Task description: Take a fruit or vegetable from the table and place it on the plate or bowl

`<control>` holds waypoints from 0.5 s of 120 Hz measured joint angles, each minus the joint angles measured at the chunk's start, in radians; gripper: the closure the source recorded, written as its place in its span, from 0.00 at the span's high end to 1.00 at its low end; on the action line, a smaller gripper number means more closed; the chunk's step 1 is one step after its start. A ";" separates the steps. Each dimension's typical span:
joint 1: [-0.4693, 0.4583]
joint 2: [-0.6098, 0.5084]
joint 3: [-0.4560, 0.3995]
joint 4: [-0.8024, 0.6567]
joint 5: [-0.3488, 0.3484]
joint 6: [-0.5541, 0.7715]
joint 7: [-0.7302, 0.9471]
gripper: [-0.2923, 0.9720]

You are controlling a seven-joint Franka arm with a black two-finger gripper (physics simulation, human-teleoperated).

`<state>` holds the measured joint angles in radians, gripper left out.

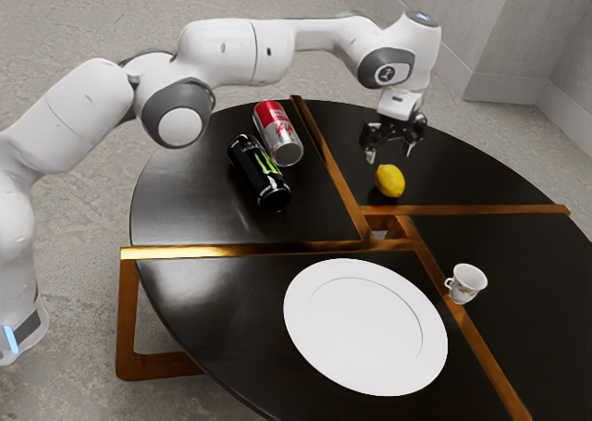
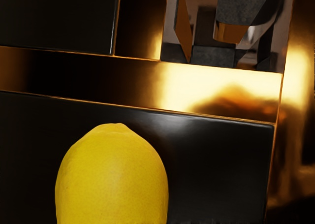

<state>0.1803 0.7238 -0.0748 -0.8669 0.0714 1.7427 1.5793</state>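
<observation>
While the lemon (image 1: pixel 390 180) lies on the dark table (image 1: pixel 203 208), the gripper (image 1: pixel 392 149) hangs just above it, fingers apart.

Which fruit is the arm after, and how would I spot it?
Start at the round black table with gold strips. In its far section, just below the arm's black fingers, lies the lemon. It alone is yellow, unlike the red can, black can, white plate and cup.

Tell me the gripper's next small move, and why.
Probably lower straight down: the gripper hangs open just above the lemon, which lies untouched on the table, so it must straddle the fruit before closing.
</observation>
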 joint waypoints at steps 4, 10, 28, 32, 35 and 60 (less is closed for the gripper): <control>0.001 0.001 0.000 -0.001 0.000 0.002 0.017 0.77; 0.005 0.000 0.000 -0.008 0.000 0.004 0.041 0.77; 0.020 0.004 0.000 -0.027 -0.002 0.013 0.102 0.77; 0.022 0.008 0.000 -0.027 -0.002 0.015 0.114 0.77; 0.022 0.012 0.000 -0.027 -0.003 0.016 0.122 0.77; 0.023 0.035 -0.036 -0.007 -0.005 0.034 0.179 0.77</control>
<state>0.2037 0.7590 -0.1110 -0.8742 0.0660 1.7765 1.7579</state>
